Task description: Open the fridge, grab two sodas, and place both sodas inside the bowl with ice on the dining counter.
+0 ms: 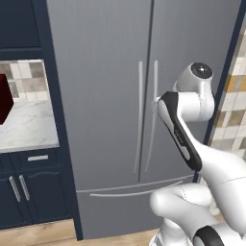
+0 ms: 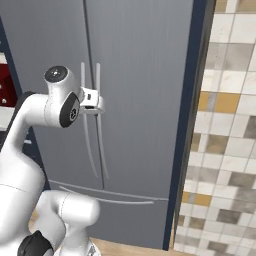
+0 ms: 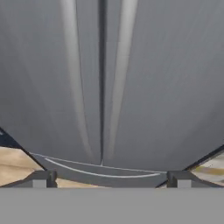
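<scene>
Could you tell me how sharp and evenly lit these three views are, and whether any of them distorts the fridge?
Left and right base views: flat, even light on the fridge, no glare, handles crisp. Hand view: the doors bulge, the handles look soft and smeared, and the gripper fingertips sit wide apart.

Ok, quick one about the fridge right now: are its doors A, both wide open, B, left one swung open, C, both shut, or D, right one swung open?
C: both doors of the fridge lie flush, with a thin seam running between the two handles, and no white interior shows; the pincer faces that seam with its fingertips apart.
</scene>
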